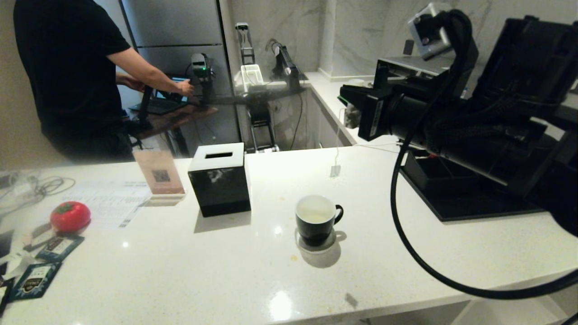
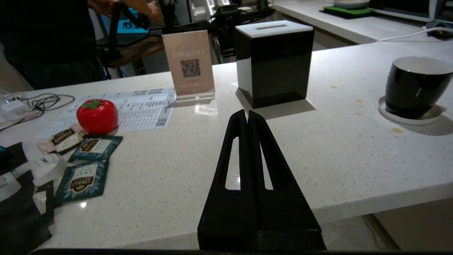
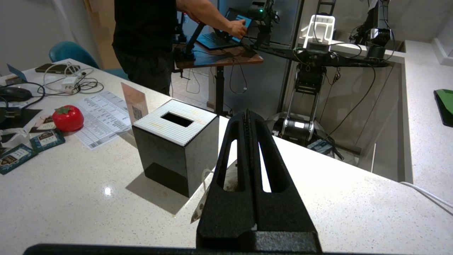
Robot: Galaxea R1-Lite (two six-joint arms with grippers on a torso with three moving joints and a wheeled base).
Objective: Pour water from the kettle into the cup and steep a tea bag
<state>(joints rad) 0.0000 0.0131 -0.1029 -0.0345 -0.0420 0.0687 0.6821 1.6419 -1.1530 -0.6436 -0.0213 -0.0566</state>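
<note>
White speckled stone counter (image 1: pixel 189 271) beneath black cup (image 1: pixel 316 220), marble-walled room

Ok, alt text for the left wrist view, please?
The shut left gripper hovers over a white counter, touching nothing. A black cup on a coaster stands apart from a black tissue box, a red tomato ornament and teal sachets.

"WIFI" sign (image 2: pixel 189 63); "CHALI" sachets (image 2: pixel 84 179)

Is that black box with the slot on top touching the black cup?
Apart. The head view shows a clear stretch of white counter between the black box and the cup; the left wrist view shows the same gap.
</note>
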